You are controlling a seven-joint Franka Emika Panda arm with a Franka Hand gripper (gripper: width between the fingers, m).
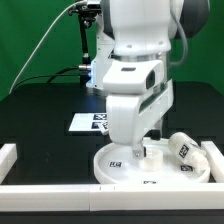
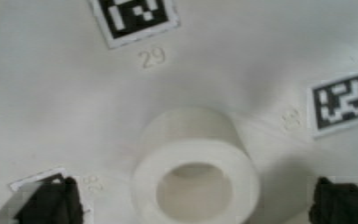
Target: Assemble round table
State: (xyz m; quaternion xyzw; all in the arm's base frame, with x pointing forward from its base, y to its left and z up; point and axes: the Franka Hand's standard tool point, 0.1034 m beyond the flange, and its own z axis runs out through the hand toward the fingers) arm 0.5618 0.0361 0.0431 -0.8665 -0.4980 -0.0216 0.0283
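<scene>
1. The round disc [image 1: 128, 168] of the table kit lies flat on the black table [image 1: 40, 118], near the front edge, at the foot of the arm in the exterior view.
2. In the wrist view its white face fills the picture. The central hub [image 2: 194, 168] rises from it as a short tube with an open round mouth.
3. Black-and-white square tags sit on the disc's face. One tag [image 2: 135, 18] is beyond the hub and another tag [image 2: 341, 100] is off to one side.
4. The gripper [image 2: 197, 202] hovers right over the hub, its fingers [image 2: 51, 203] spread wide. One dark tip stands on each side of the hub, with a clear gap to it on both sides, so nothing is clamped.
5. On the exterior view's right, a second tagged white part [image 1: 186, 150] lies tilted at the disc's edge. It is the leg.
6. White border rails [image 1: 90, 192] frame the working area in front and at both sides.
7. The marker board [image 1: 88, 122] lies flat on the table behind the arm.
</scene>
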